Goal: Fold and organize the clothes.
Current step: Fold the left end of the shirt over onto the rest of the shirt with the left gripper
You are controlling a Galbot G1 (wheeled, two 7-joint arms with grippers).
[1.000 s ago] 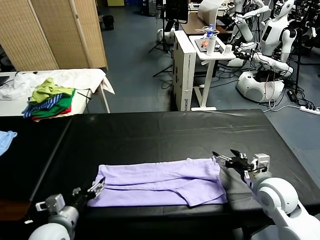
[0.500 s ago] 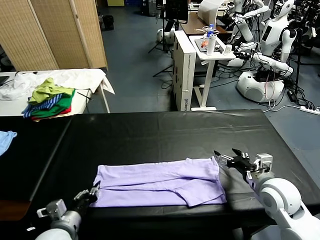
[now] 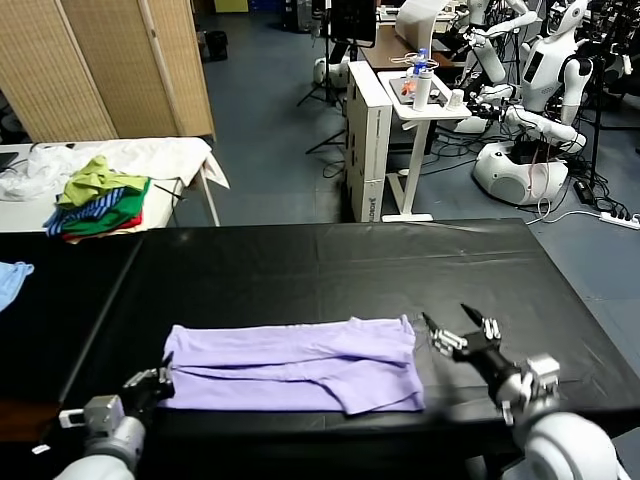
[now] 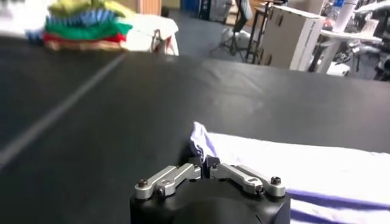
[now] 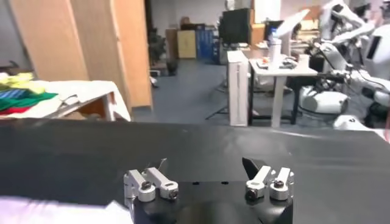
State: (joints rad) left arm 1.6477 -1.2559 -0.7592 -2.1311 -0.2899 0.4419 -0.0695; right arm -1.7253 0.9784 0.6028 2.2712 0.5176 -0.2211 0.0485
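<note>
The pale lavender T-shirt point(image 3: 290, 365) lies folded into a long strip across the near part of the black table point(image 3: 330, 265). My left gripper point(image 3: 164, 374) is shut on the middle of the shirt's left edge; in the left wrist view the jaws point(image 4: 204, 163) pinch the fabric edge point(image 4: 201, 137). My right gripper point(image 3: 458, 330) is open and empty, just right of the shirt's right end and well above the table. In the right wrist view it point(image 5: 204, 165) is spread wide, with the lavender fabric point(image 5: 55, 213) at the frame's lower corner.
A pile of green, yellow, blue-striped and red clothes point(image 3: 98, 200) sits on a white side table at the far left. A light blue garment point(image 3: 12, 278) lies at the left edge. A white cart point(image 3: 405, 130) and other robots stand beyond the table.
The shirt has slid to the left along the table, drawn by my left gripper. My right gripper has moved left and slightly nearer, staying open beside the shirt's right end.
</note>
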